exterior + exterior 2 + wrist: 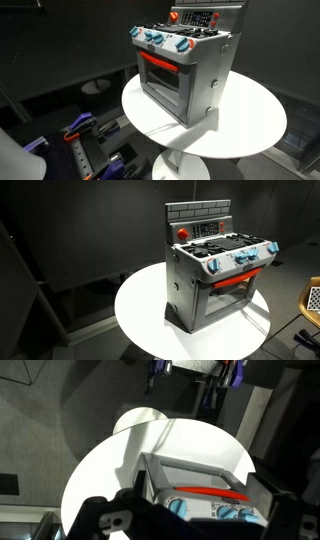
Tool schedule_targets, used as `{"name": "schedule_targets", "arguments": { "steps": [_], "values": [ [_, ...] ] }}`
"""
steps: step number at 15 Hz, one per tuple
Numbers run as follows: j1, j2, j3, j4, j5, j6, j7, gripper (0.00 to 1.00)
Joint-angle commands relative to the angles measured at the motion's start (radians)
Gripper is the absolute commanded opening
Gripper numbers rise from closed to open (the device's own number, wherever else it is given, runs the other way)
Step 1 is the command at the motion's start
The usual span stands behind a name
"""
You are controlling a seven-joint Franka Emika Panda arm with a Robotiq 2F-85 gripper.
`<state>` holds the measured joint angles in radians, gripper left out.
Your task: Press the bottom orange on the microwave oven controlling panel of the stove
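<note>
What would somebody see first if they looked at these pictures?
The grey toy stove, standing on a round white table in a dark room. Next come its red-orange oven door trim and the row of blue knobs along its front edge.

1 stove (190, 70) — 1 tbl (250, 120) (round)

The stove (186, 72) stands on the table (250, 125), its microwave oven controlling panel (197, 18) set in the upright back behind the burners (196, 35), with the knobs (160, 40) in a row along the front edge (directly above the oven door (162, 82)).
</note>
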<state>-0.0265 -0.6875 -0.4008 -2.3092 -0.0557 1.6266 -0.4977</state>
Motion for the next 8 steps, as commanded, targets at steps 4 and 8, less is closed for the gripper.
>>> {"name": "schedule_targets", "arguments": {
  "steps": [4,8],
  "values": [
    [-0.024,0.008,0.017,0.003,0.012,-0.002,-0.013,1.0],
    [-0.024,0.023,0.024,0.01,0.017,0.012,0.002,1.0]
  ]
}}
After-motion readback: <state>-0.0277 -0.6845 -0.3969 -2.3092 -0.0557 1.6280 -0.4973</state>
